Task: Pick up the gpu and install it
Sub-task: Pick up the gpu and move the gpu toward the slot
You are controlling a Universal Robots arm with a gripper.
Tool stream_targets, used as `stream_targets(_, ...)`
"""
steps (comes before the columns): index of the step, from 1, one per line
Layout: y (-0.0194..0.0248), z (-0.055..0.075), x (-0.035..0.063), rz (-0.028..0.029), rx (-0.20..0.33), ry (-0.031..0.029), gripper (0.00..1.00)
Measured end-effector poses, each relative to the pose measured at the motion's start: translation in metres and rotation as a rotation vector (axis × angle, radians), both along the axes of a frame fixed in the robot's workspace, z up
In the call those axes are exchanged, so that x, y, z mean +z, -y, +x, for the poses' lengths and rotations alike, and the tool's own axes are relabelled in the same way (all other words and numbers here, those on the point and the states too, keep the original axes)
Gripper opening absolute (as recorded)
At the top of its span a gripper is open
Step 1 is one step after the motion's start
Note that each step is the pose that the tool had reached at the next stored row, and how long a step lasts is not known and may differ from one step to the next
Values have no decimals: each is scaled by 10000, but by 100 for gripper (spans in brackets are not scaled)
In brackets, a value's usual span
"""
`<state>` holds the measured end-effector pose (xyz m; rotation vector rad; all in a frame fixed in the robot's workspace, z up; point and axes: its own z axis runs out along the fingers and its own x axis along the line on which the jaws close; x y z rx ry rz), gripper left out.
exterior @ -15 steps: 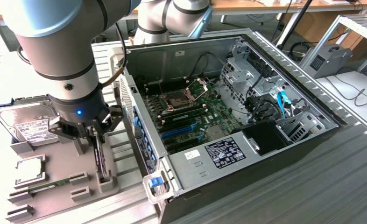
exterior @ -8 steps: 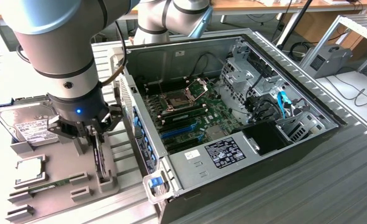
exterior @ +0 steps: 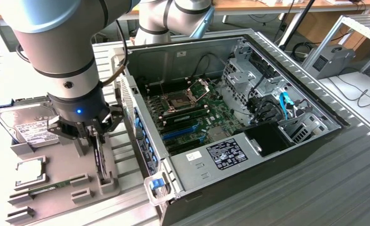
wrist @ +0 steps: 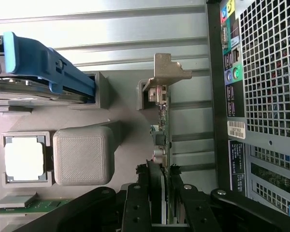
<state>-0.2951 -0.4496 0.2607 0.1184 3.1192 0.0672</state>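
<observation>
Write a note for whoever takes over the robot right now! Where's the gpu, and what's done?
Gripper: right at the gpu's top edge; it grips the gpu.
Gpu: standing on edge in the gray holder, on the exterior view's left of the open computer case.
Done: the gripper is at the gpu.
Left: the gpu is not lifted yet and not installed; the blue slots inside the case are bare.
</observation>
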Motion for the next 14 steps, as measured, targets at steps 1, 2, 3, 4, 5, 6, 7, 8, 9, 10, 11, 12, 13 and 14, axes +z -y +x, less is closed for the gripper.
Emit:
stream_targets(1, 0, 0, 3, 0, 0, 0, 28)
stream_targets(2, 0, 0, 6, 1, 0, 1, 28)
stream_targets(3, 0, 0, 10, 1, 0, 1, 28)
stream_targets(4, 0, 0, 12, 0, 0, 0, 28)
stream_targets(5, 0, 0, 15, 0, -1, 0, 28)
stream_targets(6, 0, 0, 17, 0, 0, 0, 28)
stream_targets(7, 0, 0, 19, 0, 0, 0, 28)
stream_targets(8, 0, 0, 20, 0, 0, 0, 28)
stream_targets(9, 0, 0, 22, 0, 0, 1, 28)
stream_targets(10, 0, 0, 25, 0, 0, 0, 28)
stream_targets(11, 0, 0, 27, 0, 0, 0, 28)
stream_targets(12, 0, 0, 30, 0, 0, -1, 28)
stream_targets(13, 0, 0, 32, 0, 0, 0, 28)
stream_targets(14, 0, 0, 34, 0, 0, -1, 28)
